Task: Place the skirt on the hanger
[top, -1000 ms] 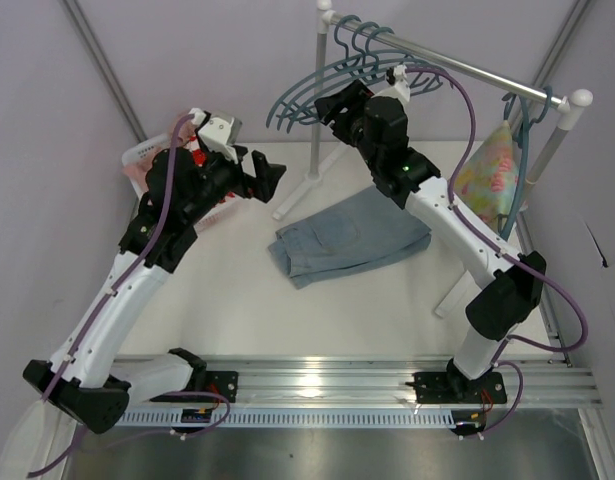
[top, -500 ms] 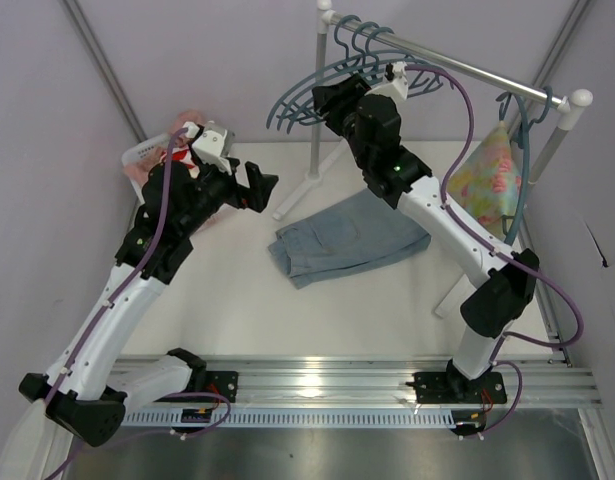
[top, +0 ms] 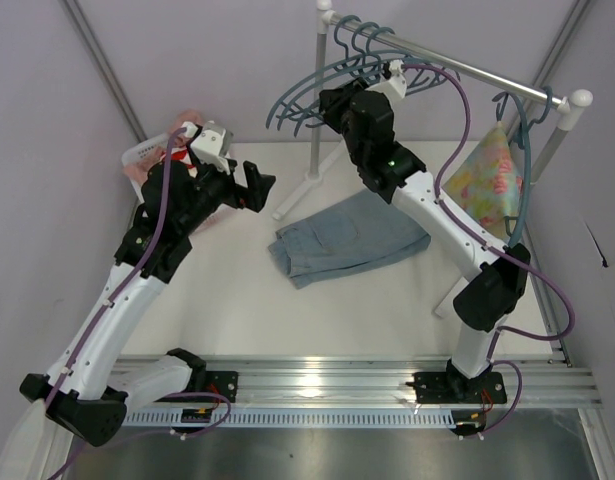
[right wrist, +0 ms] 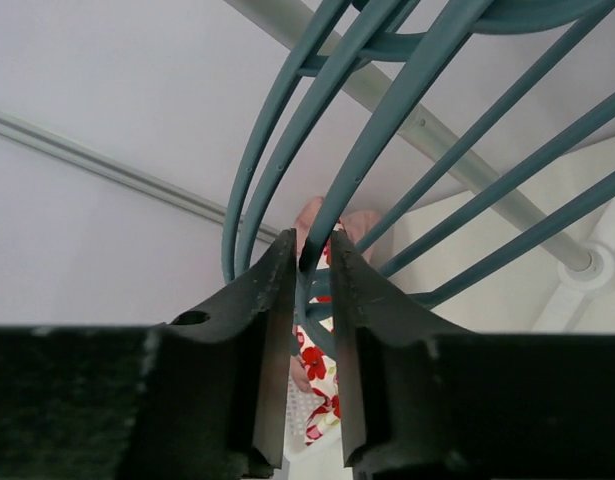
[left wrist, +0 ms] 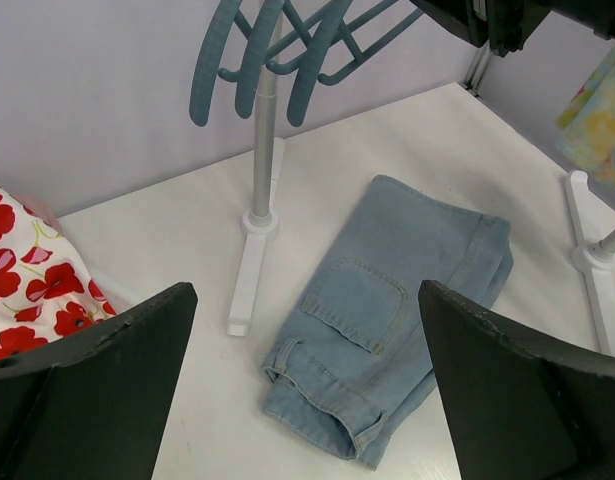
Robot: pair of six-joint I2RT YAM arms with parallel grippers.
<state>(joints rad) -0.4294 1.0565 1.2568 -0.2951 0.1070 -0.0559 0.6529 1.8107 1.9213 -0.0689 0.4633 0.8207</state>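
Right jaws pinch the hanger (right wrist: 387, 120) mid-arm.

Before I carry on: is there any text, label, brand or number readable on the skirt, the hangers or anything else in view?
No readable text in any view.
Skirt: plain denim with pocket stitching only, no lettering seen.
Hangers: unmarked.
Flowered cloth: pattern only, no words.
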